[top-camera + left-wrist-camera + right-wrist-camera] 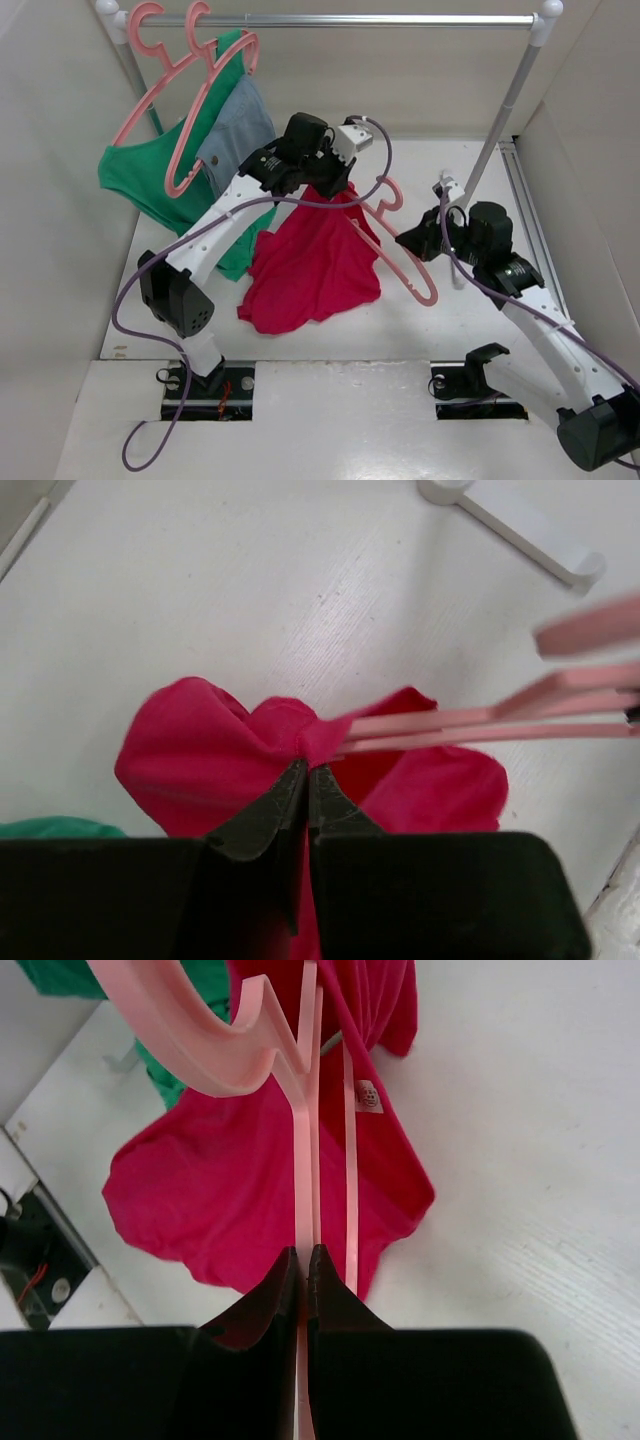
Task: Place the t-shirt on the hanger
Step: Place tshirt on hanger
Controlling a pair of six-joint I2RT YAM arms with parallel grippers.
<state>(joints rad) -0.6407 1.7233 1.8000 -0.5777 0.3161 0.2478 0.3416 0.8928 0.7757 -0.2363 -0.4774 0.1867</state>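
The crimson t-shirt (315,265) hangs in a bunch from my left gripper (325,192), its lower part resting on the table. My left gripper (305,770) is shut on a fold of the t-shirt (200,760). The salmon-pink hanger (405,250) is held above the table with one end reaching into the shirt. My right gripper (412,240) is shut on the hanger; in the right wrist view the gripper (304,1253) pinches the hanger's bar (307,1140), with the t-shirt (230,1180) and its white label beyond. The hanger's arms (480,720) run in from the right in the left wrist view.
A metal rail (340,19) spans the back on a white post (505,110). Two more pink hangers (185,90) hang at its left end, carrying a green garment (150,180) and a grey-blue denim piece (240,125). The rack's foot (510,525) lies on the table.
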